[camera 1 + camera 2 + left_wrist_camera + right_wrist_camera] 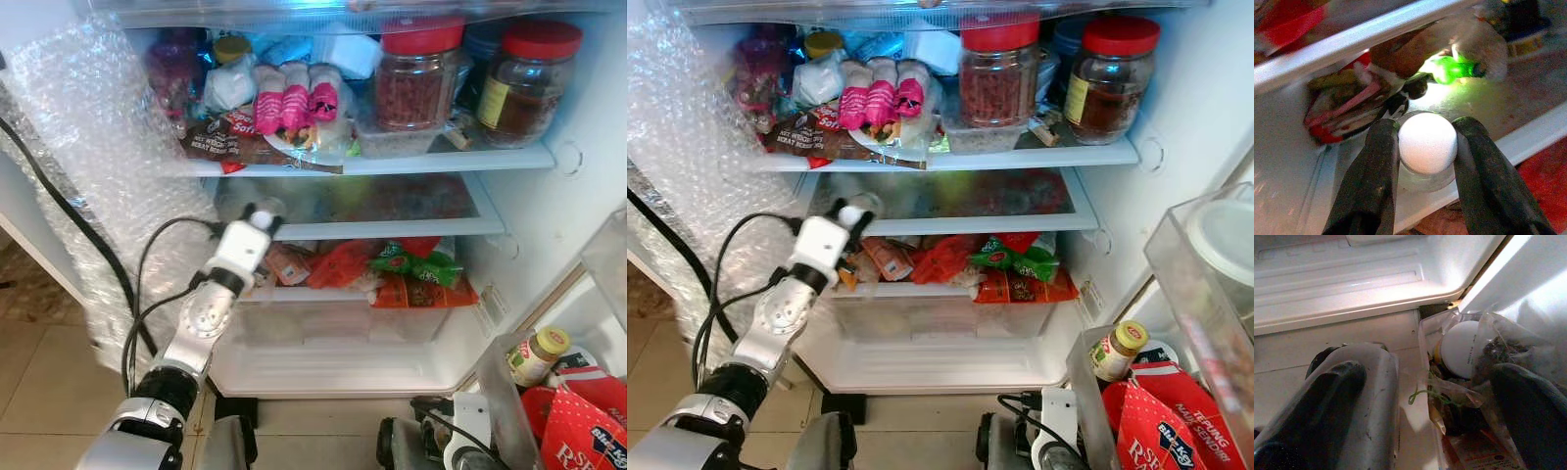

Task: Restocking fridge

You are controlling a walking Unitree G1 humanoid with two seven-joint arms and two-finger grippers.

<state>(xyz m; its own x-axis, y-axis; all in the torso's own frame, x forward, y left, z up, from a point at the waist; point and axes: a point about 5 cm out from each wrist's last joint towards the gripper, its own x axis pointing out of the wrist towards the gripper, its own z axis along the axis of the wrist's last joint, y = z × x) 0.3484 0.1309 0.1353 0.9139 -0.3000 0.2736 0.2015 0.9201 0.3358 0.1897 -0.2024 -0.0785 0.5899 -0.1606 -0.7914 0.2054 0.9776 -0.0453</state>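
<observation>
A small glass jar with a white lid [1426,143] was held between the two black fingers [1374,181] of the left gripper [263,211], at the near left edge of the middle glass shelf [392,227] of the open fridge. The fingers were closed against the lid's sides, one on each flank. The jar's base appeared to rest on or just above the shelf lip; which could not be told.

The jar was judged rigid, smooth and breakable, and probably light for its size. A slippery lid was considered a weak place for a hold, since it might turn or slide; the glass body just under the lid would have offered a steadier grip. A gentle set-down on the glass shelf was thought advisable.

Further back on that shelf a green-lit object [1452,69] and red packets [1337,107] were seen, leaving limited room.

The right gripper [1420,416] hung low near the fridge's foot, its fingers apart and holding nothing, beside a bag [1484,367] containing another white-lidded jar [1462,348].
</observation>
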